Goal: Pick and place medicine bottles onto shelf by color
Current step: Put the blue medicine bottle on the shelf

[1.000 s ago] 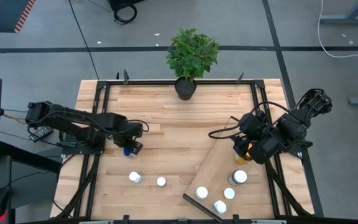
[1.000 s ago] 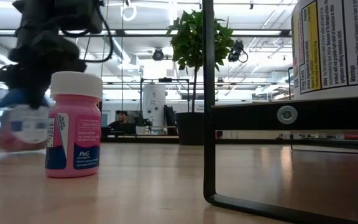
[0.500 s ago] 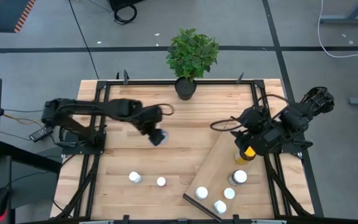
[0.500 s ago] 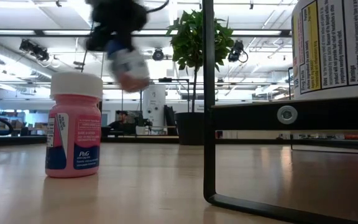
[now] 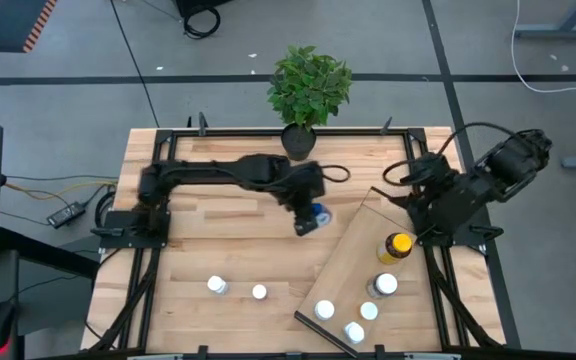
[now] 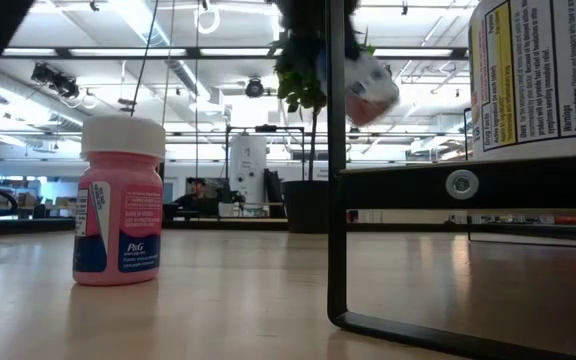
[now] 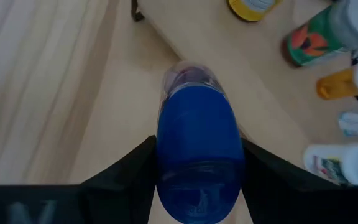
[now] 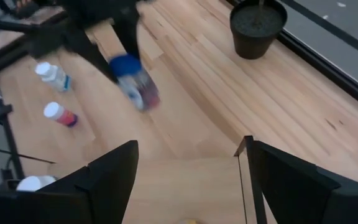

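Blue-capped bottle (image 5: 315, 214) clamped in my left gripper (image 5: 306, 217), I judged it best lowered upright onto bare shelf (image 5: 353, 262), right gripper (image 8: 188, 180) spread wide.

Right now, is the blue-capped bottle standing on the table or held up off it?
Held off it: the left gripper grips the blue-capped bottle, tilted, above the table.

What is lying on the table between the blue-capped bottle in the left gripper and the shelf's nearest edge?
Nothing: in the high view, only bare tabletop separates the blue-capped bottle, held by the left gripper, from the shelf.
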